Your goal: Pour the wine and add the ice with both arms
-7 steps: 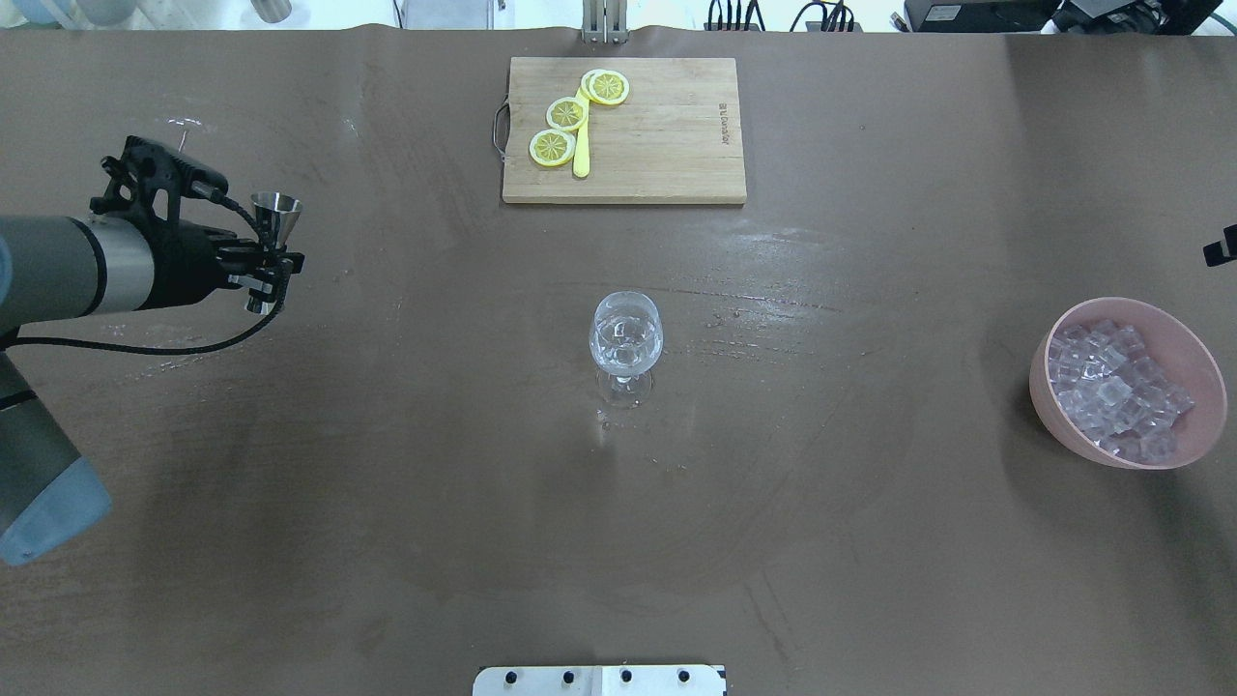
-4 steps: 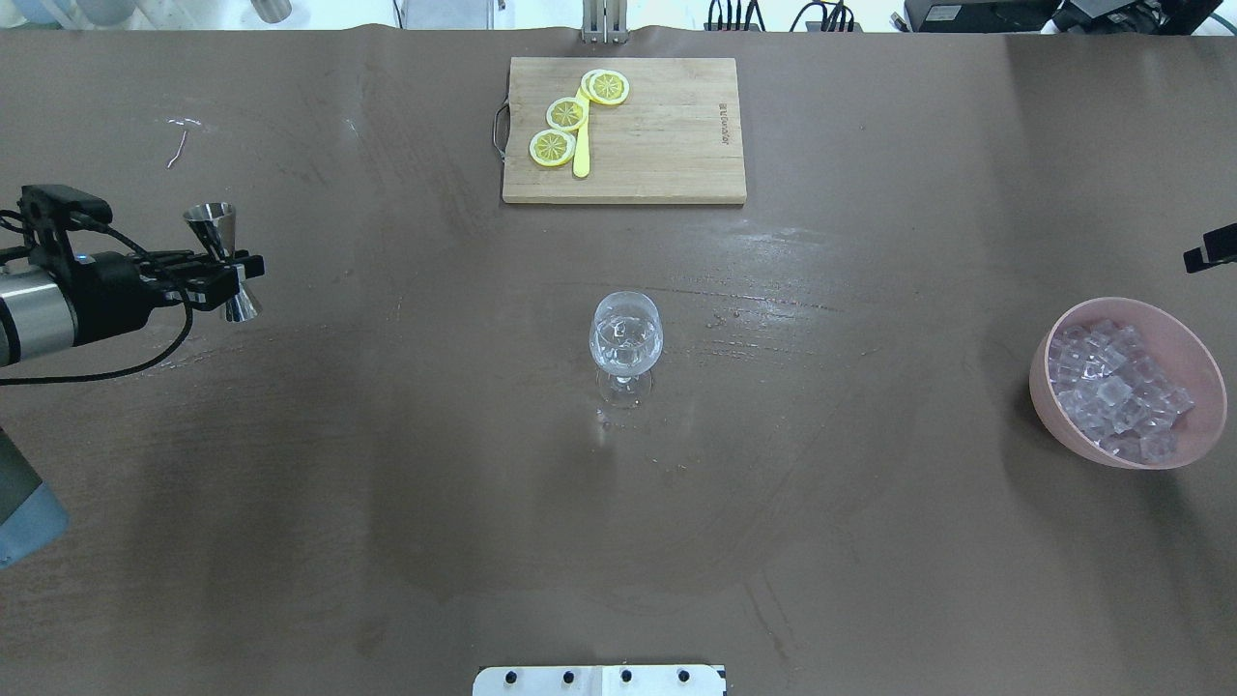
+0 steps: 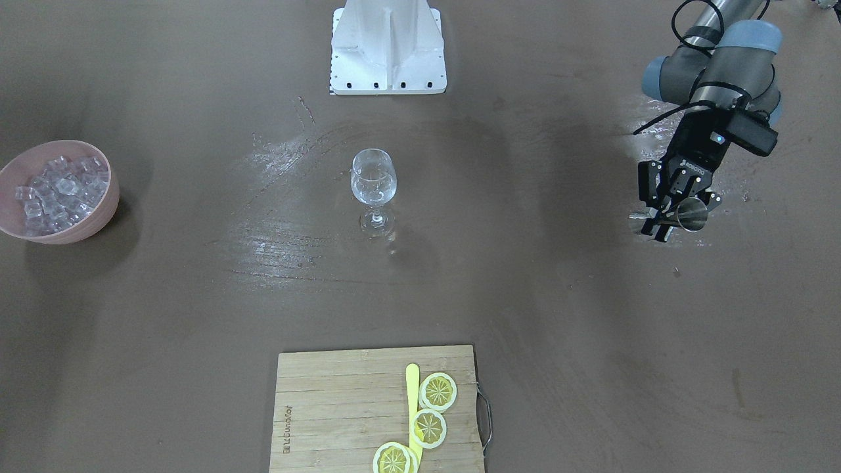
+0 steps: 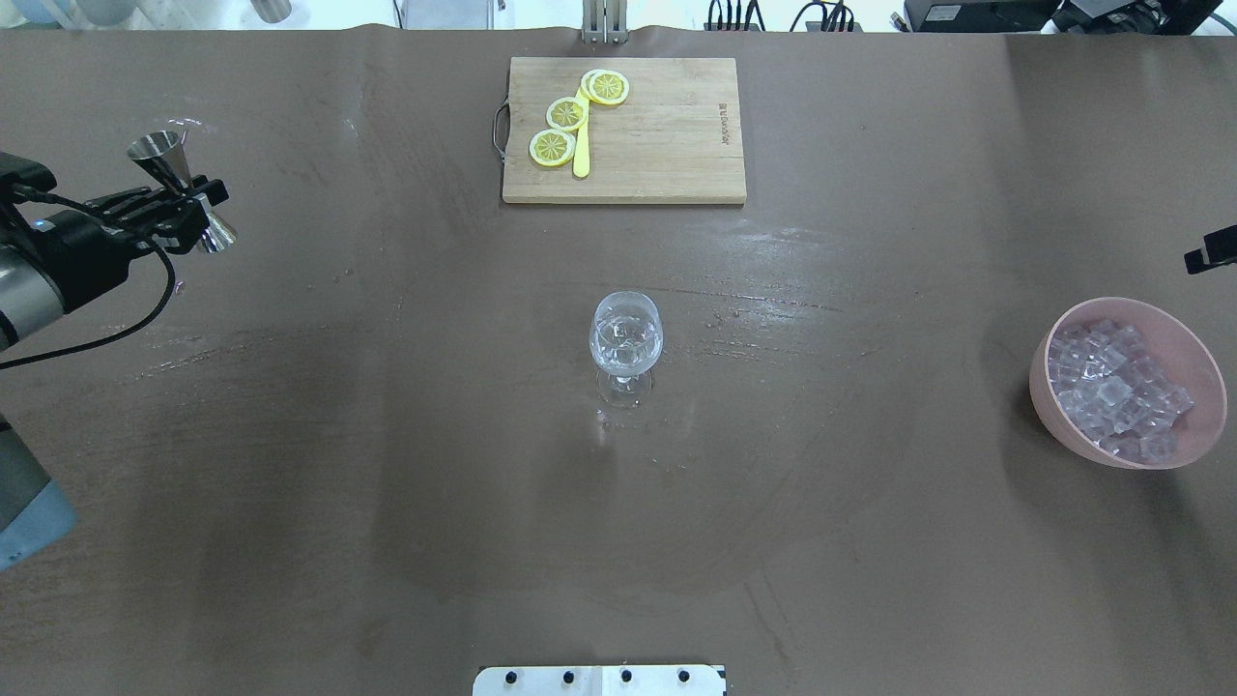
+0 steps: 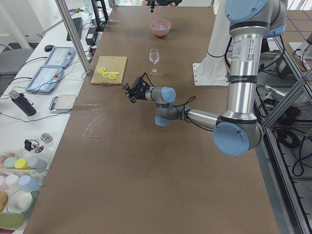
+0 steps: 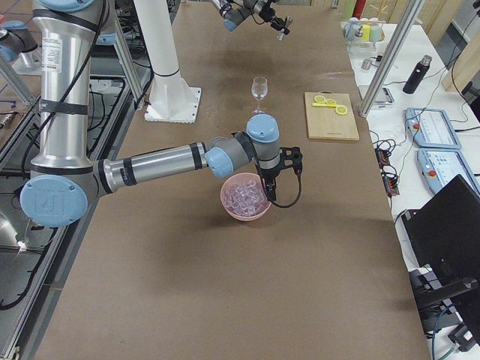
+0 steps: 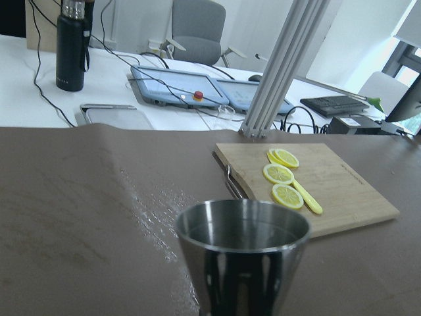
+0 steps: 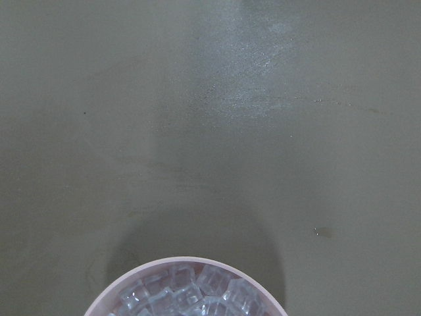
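My left gripper (image 4: 188,205) is shut on a steel jigger (image 4: 172,159) and holds it above the table's far left part. It also shows in the front view (image 3: 667,220) and the jigger shows at the bottom middle of the left wrist view (image 7: 243,250). A clear wine glass (image 4: 626,338) stands at mid-table with what look like clear cubes inside. The ice (image 4: 1116,387) fills a pink bowl (image 4: 1203,430) at the right. My right gripper (image 6: 271,196) hangs by the bowl's rim; it is open. The ice shows at the bottom of the right wrist view (image 8: 191,296).
A wooden cutting board (image 4: 667,145) with lemon slices (image 4: 565,114) and a yellow knife lies at the far middle. The white pedestal (image 3: 387,46) stands at the near edge. Wet streaks mark the brown table around the glass.
My left gripper has carried the jigger further left and toward the table's far side, away from the glass. The glass and bowl have not moved.
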`<state>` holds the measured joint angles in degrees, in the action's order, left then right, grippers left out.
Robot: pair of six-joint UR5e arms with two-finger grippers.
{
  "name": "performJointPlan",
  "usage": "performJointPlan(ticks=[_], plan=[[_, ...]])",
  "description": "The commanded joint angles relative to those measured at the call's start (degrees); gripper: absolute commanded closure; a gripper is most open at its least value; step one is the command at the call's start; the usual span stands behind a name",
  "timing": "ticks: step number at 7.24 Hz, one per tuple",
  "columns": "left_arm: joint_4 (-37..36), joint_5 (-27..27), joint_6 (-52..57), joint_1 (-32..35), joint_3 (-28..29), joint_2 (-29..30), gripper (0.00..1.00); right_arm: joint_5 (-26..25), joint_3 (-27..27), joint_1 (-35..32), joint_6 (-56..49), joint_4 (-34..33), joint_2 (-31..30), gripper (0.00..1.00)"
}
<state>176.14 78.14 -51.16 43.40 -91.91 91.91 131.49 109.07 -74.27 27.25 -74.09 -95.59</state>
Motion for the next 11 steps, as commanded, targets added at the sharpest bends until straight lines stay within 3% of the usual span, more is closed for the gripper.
performJointPlan(ticks=[1, 2, 4, 11], plan=[[-0.62, -6.14, 8.06, -0.33, 6.01, 1.33, 1.0, 0.0, 0.0, 0.09, 0.0, 0.0, -0.04, 0.0], [-1.93, -8.76, 10.71, -0.42, 8.31, 1.6, 1.0, 0.0, 0.0, 0.09, 0.0, 0.0, -0.04, 0.0], [-5.97, -9.06, 11.88, -0.51, 8.51, 2.91, 1.0, 0.0, 0.0, 0.09, 0.09, 0.0, -0.04, 0.0], [-0.71, -3.96, 7.04, -1.65, 14.65, 4.15, 1.0, -0.71, 0.0, 0.18, 0.0, 0.0, 0.05, 0.0]])
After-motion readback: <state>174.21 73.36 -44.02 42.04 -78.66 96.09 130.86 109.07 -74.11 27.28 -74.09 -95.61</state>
